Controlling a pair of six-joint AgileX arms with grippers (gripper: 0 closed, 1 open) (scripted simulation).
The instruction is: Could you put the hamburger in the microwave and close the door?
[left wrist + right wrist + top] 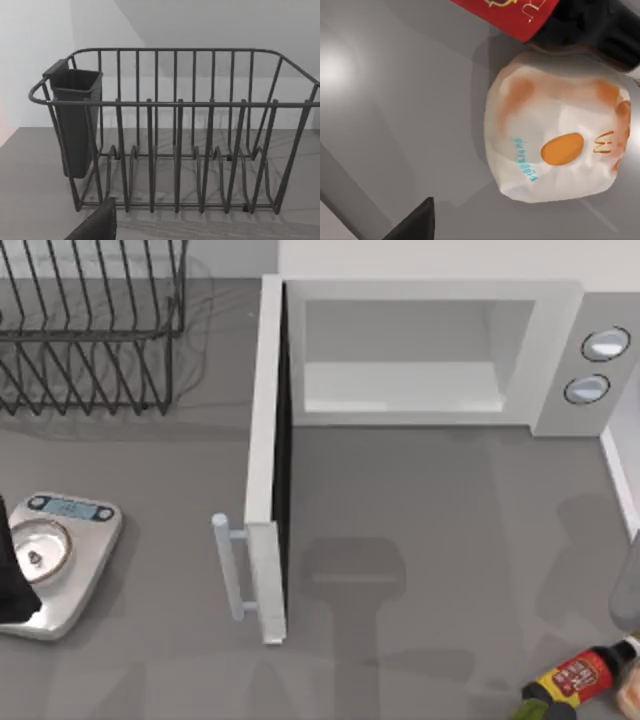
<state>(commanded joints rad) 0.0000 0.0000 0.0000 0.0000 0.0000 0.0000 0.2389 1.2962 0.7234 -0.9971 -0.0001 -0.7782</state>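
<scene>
Lying below the right hand, the hamburger [557, 145] touches a bottle [560, 20]; grip state unclear.

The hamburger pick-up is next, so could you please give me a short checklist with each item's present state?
1. Door open: ok.
2. Microwave cavity free of items: ok.
3. Hamburger lying on the table, under the right wrist camera: ok.
4. Bottle clear of the hamburger: not ok, right beside it.
5. Right gripper open: cannot tell.
6. Left arm parked over the scale, out of the way: ok.
</scene>
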